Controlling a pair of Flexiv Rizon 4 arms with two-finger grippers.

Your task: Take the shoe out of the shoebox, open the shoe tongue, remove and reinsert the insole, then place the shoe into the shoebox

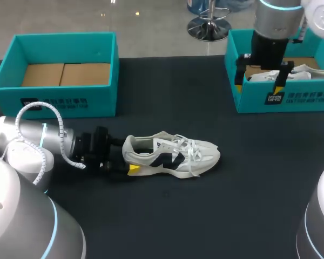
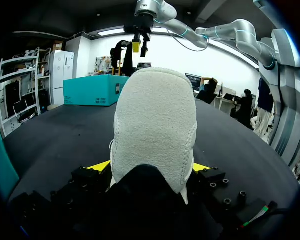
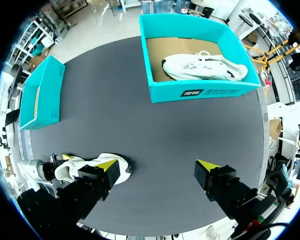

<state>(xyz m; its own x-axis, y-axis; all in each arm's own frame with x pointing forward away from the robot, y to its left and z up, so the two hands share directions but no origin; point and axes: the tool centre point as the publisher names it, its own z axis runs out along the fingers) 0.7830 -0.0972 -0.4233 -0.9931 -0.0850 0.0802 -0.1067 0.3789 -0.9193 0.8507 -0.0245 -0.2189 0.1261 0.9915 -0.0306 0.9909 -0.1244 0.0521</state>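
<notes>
A white sneaker with dark side marks (image 1: 173,154) lies upright on the black table (image 1: 167,216), toe to the right. My left gripper (image 1: 128,161) is at its heel, low on the table. In the left wrist view the heel (image 2: 155,130) fills the gap and both yellow fingertips (image 2: 101,166) press its sides, so this gripper (image 2: 151,167) is shut on the shoe. My right gripper (image 1: 259,81) hangs open and empty above the table in front of the right teal shoebox (image 1: 291,100). From its wrist view (image 3: 157,170) the sneaker (image 3: 72,167) shows partly behind one finger.
The right shoebox (image 3: 190,92) holds a second white shoe (image 3: 202,67). An empty teal shoebox (image 1: 59,102) with a cardboard floor stands at the back left, seen also from the right wrist as a box (image 3: 40,95).
</notes>
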